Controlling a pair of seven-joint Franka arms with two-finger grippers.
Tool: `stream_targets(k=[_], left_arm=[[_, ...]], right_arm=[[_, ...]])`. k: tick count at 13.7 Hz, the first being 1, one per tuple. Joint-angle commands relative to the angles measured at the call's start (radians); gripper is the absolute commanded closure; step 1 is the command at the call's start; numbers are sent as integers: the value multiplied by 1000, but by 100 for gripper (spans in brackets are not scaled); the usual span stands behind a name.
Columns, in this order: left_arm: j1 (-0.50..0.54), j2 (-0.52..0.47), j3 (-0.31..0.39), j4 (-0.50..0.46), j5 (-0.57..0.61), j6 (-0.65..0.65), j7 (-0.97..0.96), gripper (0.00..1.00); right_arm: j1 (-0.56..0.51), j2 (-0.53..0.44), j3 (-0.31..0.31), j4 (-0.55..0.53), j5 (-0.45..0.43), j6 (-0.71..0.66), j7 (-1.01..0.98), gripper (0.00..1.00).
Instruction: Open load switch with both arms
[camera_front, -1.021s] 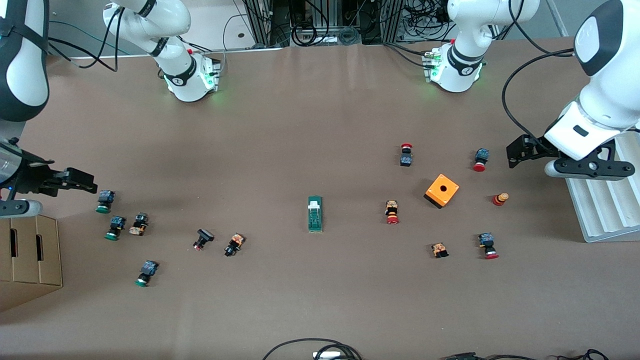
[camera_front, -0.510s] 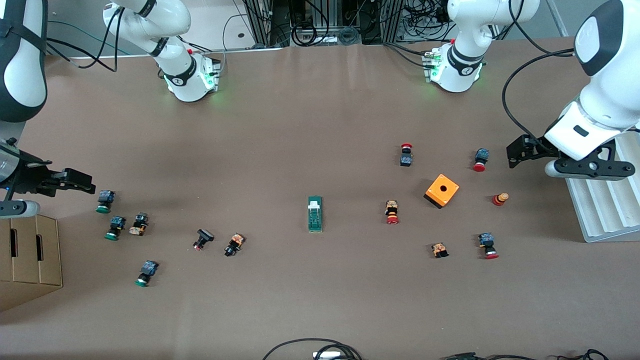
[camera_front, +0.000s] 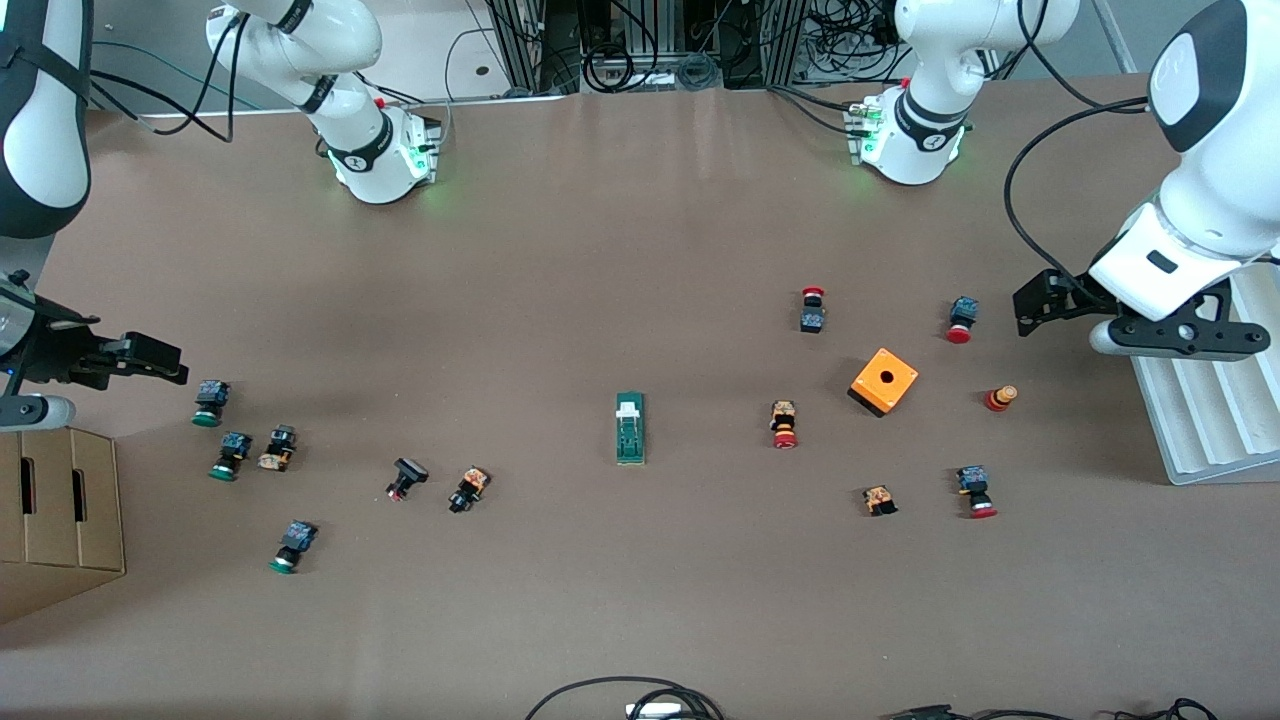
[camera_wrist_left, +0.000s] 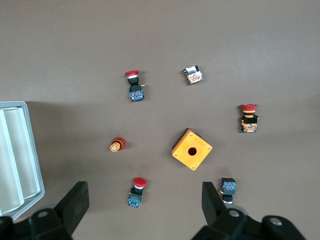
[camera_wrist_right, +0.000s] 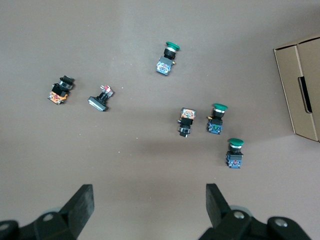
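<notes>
The load switch (camera_front: 630, 428), a narrow green block with a white piece at its end toward the robots' bases, lies flat mid-table, alone and untouched. It is outside both wrist views. My left gripper (camera_front: 1026, 308) hangs open and empty over the left arm's end of the table, above a red-capped button (camera_wrist_left: 137, 191); in the left wrist view the gripper (camera_wrist_left: 145, 207) has wide-apart fingers. My right gripper (camera_front: 168, 362) is open and empty over the right arm's end, near green-capped buttons (camera_wrist_right: 235, 152); in the right wrist view the gripper (camera_wrist_right: 150, 205) frames bare tabletop.
An orange box with a hole (camera_front: 884, 381) and several red-capped buttons lie toward the left arm's end. Green-capped and black buttons are scattered toward the right arm's end. A cardboard box (camera_front: 60, 510) and a white ridged tray (camera_front: 1200, 420) flank the table.
My right gripper has drifted slightly toward its own end of the table and toward the bases. The left arm and the load switch have not moved.
</notes>
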Motion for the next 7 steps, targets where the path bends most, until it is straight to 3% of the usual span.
stream_targets(k=[1, 7], left_arm=[[-2, 6, 4, 19, 2, -15, 6, 0], [-2, 6, 4, 19, 0, -17, 7, 0]], right_arm=[[-5, -19, 5, -5, -8, -17, 9, 0], [-2, -14, 7, -2, -6, -17, 9, 0]])
